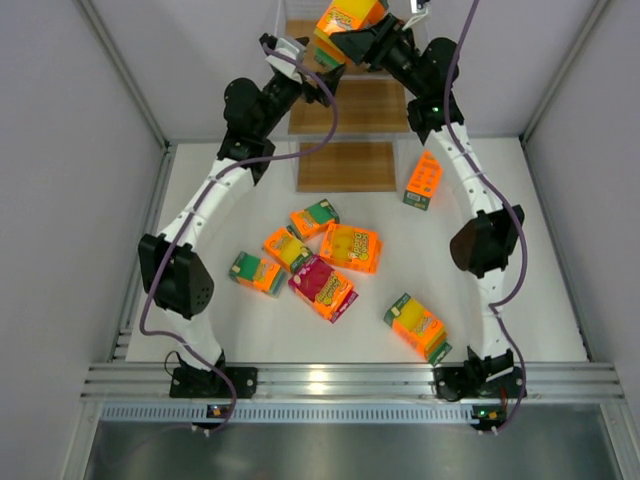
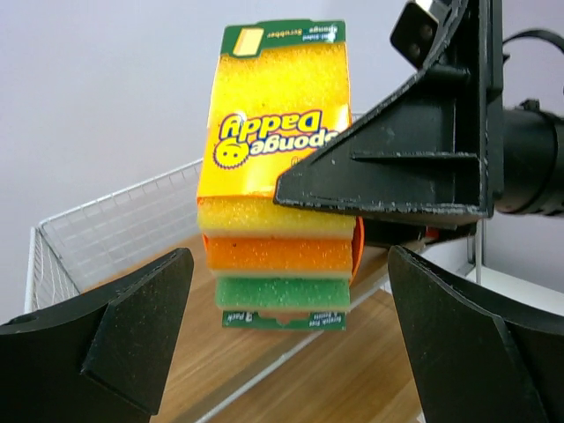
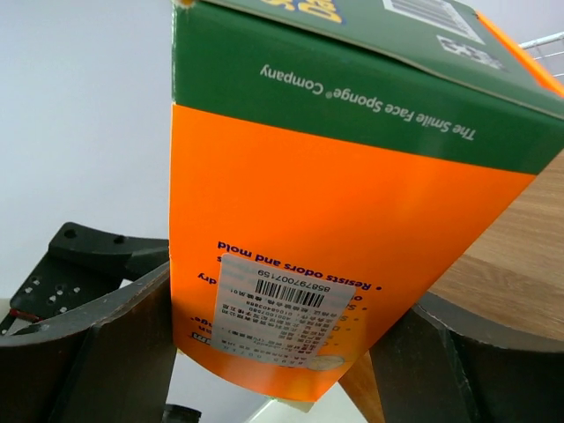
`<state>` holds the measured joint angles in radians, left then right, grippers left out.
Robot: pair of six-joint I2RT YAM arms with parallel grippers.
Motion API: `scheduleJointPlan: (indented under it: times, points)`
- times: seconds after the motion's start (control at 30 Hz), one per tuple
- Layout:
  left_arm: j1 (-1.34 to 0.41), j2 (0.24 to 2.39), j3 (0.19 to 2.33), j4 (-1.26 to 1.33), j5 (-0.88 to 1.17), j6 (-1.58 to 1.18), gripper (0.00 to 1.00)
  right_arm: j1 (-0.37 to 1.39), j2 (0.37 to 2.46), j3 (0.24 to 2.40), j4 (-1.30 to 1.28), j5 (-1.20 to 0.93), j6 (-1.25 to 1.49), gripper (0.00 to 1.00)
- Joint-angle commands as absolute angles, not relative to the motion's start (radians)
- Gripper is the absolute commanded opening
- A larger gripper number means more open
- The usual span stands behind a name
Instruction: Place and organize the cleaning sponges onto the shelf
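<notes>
We are logging the right end effector (image 3: 273, 352) clamping a sponge pack (image 2: 278, 159), holding it over the upper tier of the shelf (image 1: 350, 105). The left end effector (image 2: 291, 326) is hovering just beside, jaws apart, gripping nothing.

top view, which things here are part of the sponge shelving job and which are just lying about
Job: held sponge pack in the right gripper; seven loose sponge packs on the table; shelf.
Not the job: purple cables; aluminium rail; enclosure walls.
</notes>
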<state>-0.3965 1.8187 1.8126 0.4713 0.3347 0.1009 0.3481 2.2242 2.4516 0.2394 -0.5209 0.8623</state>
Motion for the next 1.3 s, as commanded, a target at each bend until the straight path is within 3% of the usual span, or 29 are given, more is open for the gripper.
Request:
scheduleJointPlan:
  times: [0.0,0.33,0.7,0.83,0.93,1.27]
  points:
    - [-0.406,1.855,1.881,0.548,0.31,0.132,0.98,0.344,2.195,2.436,0.348,-0.563,0.934,0.73]
    - [-0.408,1.951,1.983,0.548,0.284,0.064,0.98,0.35,2.172,2.413,0.385,-0.568,0.965,0.72]
    - [-0.41,1.948,1.959,0.672,0.187,-0.026,0.65,0.353,2.149,2.388,0.318,-0.58,0.927,0.73]
    - [-0.41,1.948,1.96,0.689,0.163,-0.052,0.62,0.348,2.125,2.367,0.308,-0.568,0.914,0.82]
    - [-0.408,1.951,1.96,0.69,0.054,-0.089,0.64,0.344,2.089,2.347,0.258,-0.537,0.882,0.99]
    - [-0.4,1.976,1.98,0.683,-0.09,-0.118,0.64,0.328,1.938,2.315,0.141,-0.534,0.773,0.99]
